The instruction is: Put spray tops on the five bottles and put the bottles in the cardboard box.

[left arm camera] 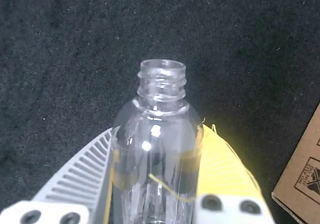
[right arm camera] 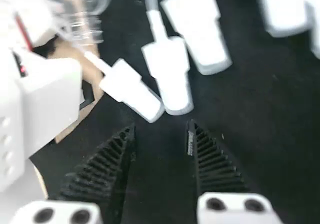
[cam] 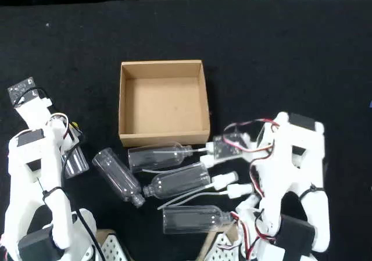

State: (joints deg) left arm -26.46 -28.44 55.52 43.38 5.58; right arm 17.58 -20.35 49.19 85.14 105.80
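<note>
Wide open black table [cam: 290,52] is seen across the upper half of the high view, up to its far edge along the top. The crowding is all in the lower middle. The box [cam: 164,104] is set centre-left, open-topped, its near wall just beside the upper bottle [cam: 160,156]. Below that lie the middle bottle [cam: 177,181] and the lower bottle [cam: 195,219], with a slanted bottle [cam: 119,177] to their left, so little room is left between the two arms.

The left arm [cam: 35,174] is folded along the left edge. The left gripper [left arm camera: 157,131] is clamped on a fifth bottle [left arm camera: 156,149], whose threaded neck is open. A box corner is caught at the lower right of the left wrist view, apart from the bottle.

The right arm [cam: 290,174] is hunched at the lower right. The right gripper [right arm camera: 160,129] is held with its black fingers [right arm camera: 107,164] spread apart. Loose spray tops [right arm camera: 170,74] lie just ahead of the tips, untouched.
</note>
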